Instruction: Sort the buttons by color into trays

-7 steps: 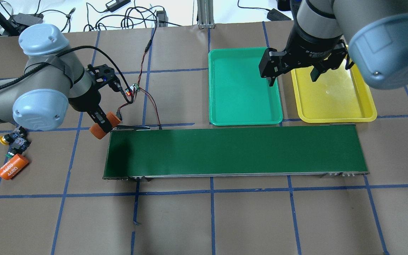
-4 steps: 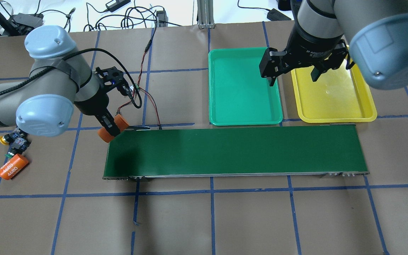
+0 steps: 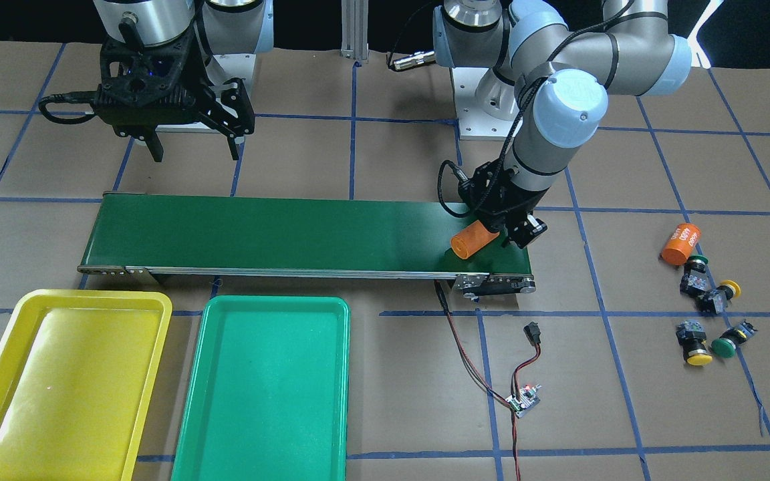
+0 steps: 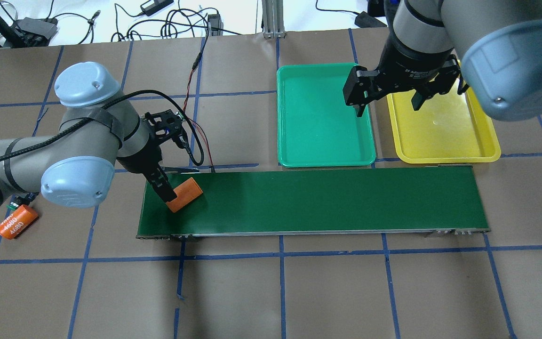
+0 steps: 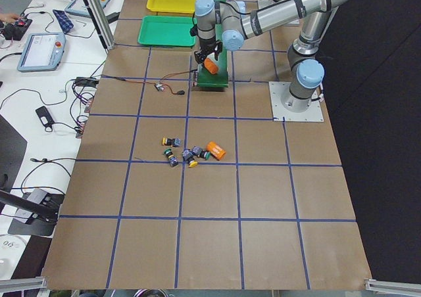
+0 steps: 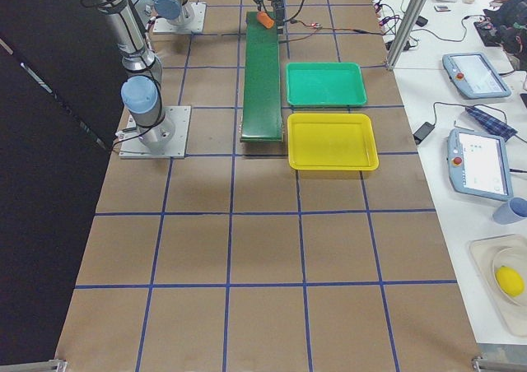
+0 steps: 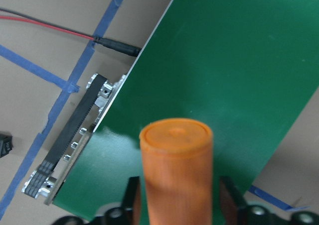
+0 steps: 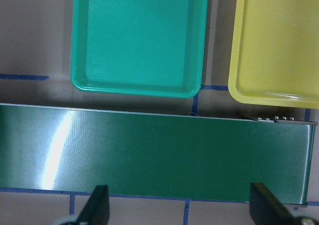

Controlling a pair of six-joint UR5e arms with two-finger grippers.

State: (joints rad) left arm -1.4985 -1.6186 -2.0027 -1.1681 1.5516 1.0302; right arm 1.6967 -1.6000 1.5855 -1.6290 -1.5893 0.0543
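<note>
Four buttons lie on the table beyond the belt's end: two yellow-capped (image 3: 729, 288) (image 3: 698, 359) and two green-capped (image 3: 724, 346) (image 3: 696, 260). They also show in the exterior left view (image 5: 184, 154). In the overhead view my left arm hides most of them. The green tray (image 4: 325, 161) and the yellow tray (image 4: 445, 157) hold nothing. My left gripper (image 4: 172, 195) is opening around an orange cylinder (image 4: 186, 193) over the belt's left end. My right gripper (image 4: 387, 104) is open and empty above the gap between the trays.
The long dark green conveyor belt (image 4: 322, 200) lies in front of the trays. A second orange cylinder (image 4: 16, 221) lies by the buttons. A small circuit board (image 3: 524, 399) with red and black wires lies near the belt's end.
My left gripper has carried the orange cylinder to the right, from beside the belt's end to over the belt. The right arm has barely moved.
</note>
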